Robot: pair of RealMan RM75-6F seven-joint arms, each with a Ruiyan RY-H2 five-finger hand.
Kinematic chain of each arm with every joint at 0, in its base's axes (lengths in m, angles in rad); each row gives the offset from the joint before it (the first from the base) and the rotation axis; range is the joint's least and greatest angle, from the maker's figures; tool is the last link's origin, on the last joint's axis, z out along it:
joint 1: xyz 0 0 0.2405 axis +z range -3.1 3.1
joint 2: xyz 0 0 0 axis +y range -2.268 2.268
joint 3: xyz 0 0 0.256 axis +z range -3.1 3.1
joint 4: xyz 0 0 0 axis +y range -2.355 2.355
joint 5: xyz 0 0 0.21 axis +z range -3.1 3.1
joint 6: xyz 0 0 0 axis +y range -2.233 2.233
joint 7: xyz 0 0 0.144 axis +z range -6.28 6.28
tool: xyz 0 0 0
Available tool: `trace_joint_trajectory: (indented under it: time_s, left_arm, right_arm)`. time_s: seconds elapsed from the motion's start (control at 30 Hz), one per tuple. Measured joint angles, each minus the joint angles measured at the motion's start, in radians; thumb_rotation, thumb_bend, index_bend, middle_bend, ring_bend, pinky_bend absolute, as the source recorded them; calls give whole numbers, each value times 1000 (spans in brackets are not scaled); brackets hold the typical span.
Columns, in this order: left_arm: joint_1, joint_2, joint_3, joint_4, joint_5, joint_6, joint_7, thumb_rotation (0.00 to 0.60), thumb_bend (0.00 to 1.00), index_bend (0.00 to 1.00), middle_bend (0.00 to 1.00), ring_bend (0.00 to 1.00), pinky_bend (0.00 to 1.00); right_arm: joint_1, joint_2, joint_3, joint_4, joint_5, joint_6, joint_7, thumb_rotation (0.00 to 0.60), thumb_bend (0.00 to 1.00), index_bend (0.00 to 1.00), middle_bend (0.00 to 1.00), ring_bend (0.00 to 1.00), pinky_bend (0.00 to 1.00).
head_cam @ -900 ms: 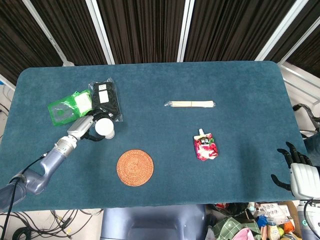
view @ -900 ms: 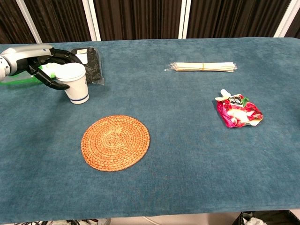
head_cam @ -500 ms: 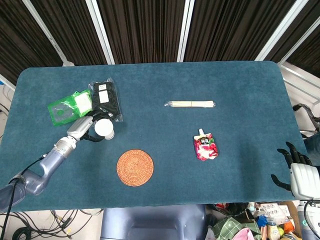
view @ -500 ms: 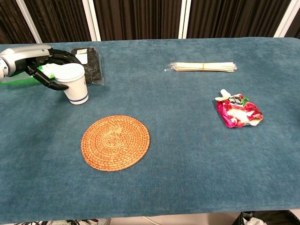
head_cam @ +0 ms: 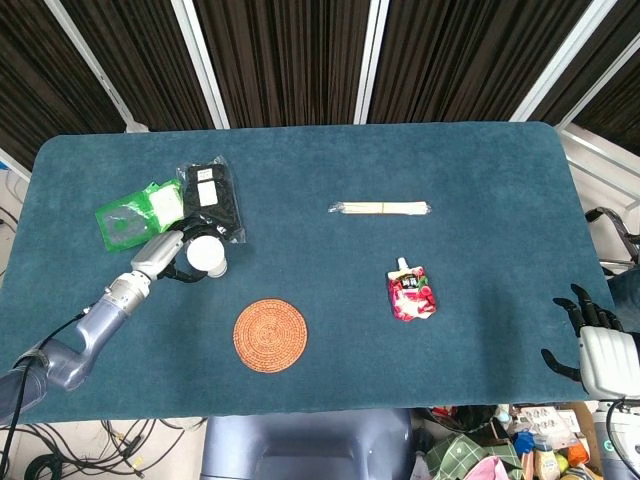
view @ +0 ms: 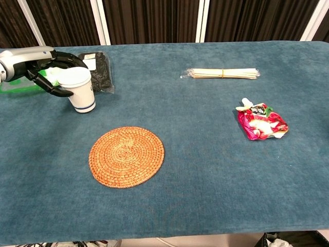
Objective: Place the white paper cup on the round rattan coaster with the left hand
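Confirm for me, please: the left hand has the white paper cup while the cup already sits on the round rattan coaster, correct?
Not quite. The left hand does have the white paper cup, but the chest view shows the cup apart from the round rattan coaster, beside the black packet.

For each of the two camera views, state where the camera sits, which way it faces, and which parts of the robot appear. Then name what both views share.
Head view: high above the near edge, looking steeply down on the whole table; the left arm, left hand and right hand show.
Chest view: lower, at the near edge, looking across the table toward the curtains; only the left hand shows.
Shared: white paper cup, round rattan coaster, red pouch.
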Motion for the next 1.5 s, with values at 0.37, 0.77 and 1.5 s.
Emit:
trace_joint_trajectory:
  time_s: [0.37, 0.77, 1.5]
  left_arm:
    - [4, 10, 4, -12, 7, 10, 3, 600, 275, 229, 317, 0, 0]
    - [-3, 38, 9, -201, 79, 92, 2, 600, 276, 236, 315, 0, 0]
    - [-67, 97, -5, -568, -11, -18, 344, 600, 275, 240, 325, 0, 0]
  right_arm:
    - [0, 0, 1, 1, 0, 2, 2, 600, 131, 222, 54, 186, 192]
    - [-2, 3, 5, -1, 6, 5, 8, 600, 132, 222, 53, 187, 193]
    - [-1, 7, 6, 0, 8, 0, 21, 600, 132, 222, 53, 187, 192]
